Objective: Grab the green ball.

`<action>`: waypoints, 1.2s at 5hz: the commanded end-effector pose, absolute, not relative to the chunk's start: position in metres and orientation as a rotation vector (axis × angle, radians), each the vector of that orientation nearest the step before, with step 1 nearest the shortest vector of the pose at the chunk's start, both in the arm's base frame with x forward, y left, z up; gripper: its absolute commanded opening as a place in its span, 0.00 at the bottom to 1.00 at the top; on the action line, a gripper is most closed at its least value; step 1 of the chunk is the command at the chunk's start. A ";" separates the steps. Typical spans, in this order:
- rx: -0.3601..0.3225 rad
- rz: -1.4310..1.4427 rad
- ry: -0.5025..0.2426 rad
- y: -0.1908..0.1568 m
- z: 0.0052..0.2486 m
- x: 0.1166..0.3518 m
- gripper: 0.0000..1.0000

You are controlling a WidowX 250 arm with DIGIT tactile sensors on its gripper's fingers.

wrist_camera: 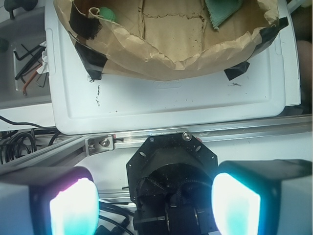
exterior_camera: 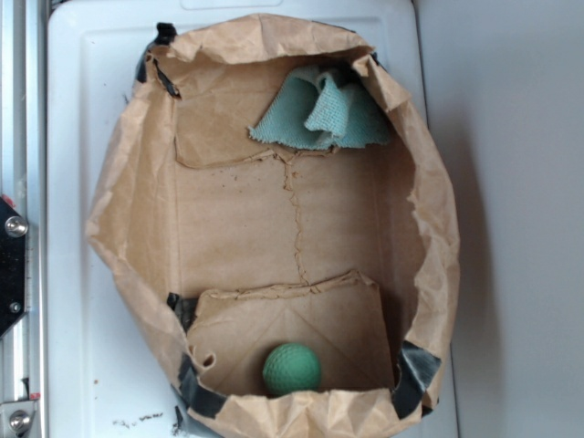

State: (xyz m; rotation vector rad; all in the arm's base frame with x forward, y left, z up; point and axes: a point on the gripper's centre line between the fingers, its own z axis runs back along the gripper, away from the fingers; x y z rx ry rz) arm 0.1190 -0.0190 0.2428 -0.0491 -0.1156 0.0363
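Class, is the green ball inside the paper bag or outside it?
Inside: the ball rests on the bag's floor, ringed by its walls.

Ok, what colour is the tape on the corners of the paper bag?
Black tape, clearest in the exterior view.

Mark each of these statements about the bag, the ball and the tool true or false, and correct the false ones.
1. The ball lies inside the bag. True.
2. The cloth covers the ball. False: they lie at opposite ends of the bag, apart.
3. The tool holds the ball. False: in the wrist view its fingers stand apart with nothing between them, outside the bag.
4. The bag sits on a white tray. True.
5. The bag is shut at the top. False: it gapes open, with its floor in view.
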 end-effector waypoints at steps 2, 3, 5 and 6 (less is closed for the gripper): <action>-0.057 0.108 -0.125 -0.038 0.243 0.151 1.00; -0.058 0.198 -0.130 -0.046 0.236 0.182 1.00; -0.089 0.581 -0.117 -0.026 0.196 0.237 1.00; -0.105 0.754 -0.145 -0.012 0.178 0.259 1.00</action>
